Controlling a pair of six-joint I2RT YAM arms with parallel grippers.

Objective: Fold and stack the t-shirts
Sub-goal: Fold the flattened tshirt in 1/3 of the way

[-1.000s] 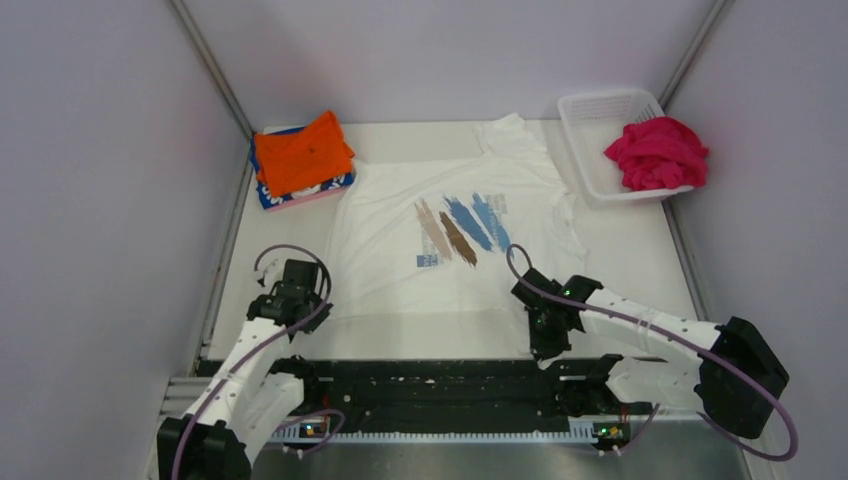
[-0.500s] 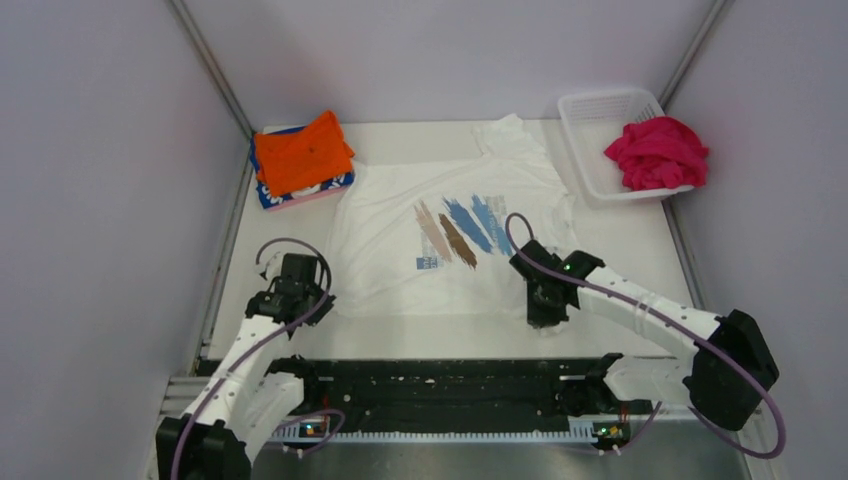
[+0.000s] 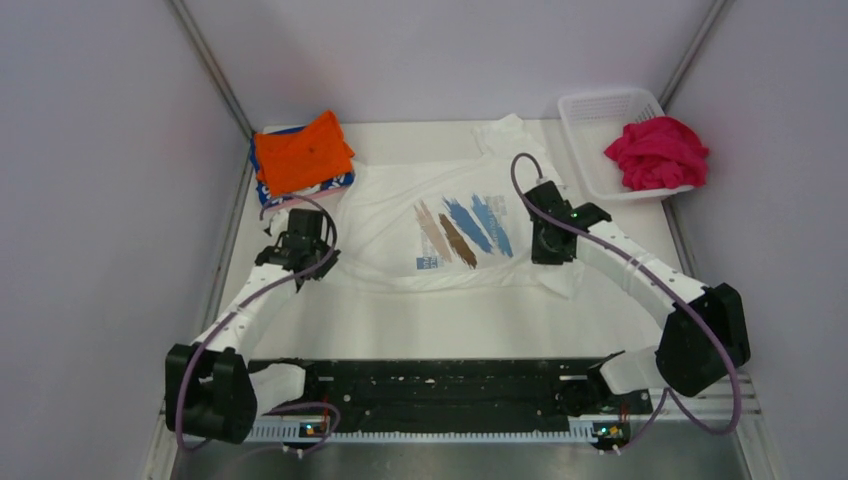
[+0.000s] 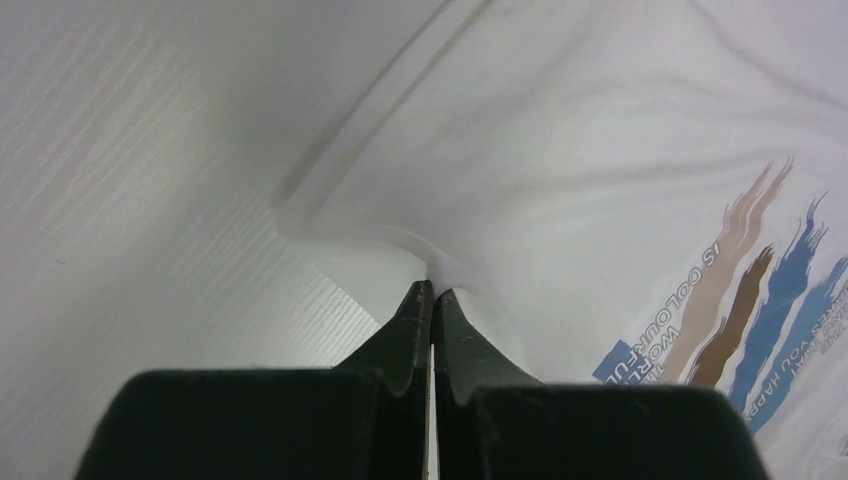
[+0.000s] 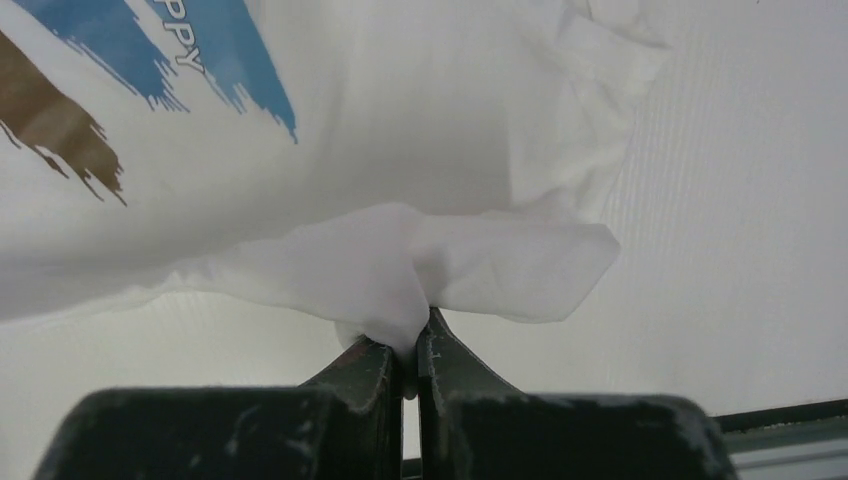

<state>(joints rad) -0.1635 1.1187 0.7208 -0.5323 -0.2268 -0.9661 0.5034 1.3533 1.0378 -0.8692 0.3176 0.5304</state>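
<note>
A white t-shirt (image 3: pixel 400 235) with diagonal blue and brown strokes lies on the table's middle, its near part folded up off the table. My left gripper (image 3: pixel 297 258) is shut on its near left hem corner (image 4: pixel 425 262). My right gripper (image 3: pixel 548 250) is shut on its near sleeve. An orange t-shirt (image 3: pixel 302 152) lies folded on a blue-patterned one (image 3: pixel 272 196) at the back left. A magenta-pink t-shirt (image 3: pixel 657 152) is bunched in the white basket (image 3: pixel 590 108) at the back right.
Grey walls close in the table on three sides, with metal rails along their feet. The black base rail (image 3: pixel 440 385) runs along the near edge. The white table top (image 3: pixel 450 325) shows in front of the shirt's folded edge.
Both grippers have moved away from the near edge toward the back, carrying the white shirt's near side with them. The shirt's near edge now lies farther back and more table shows in front.
</note>
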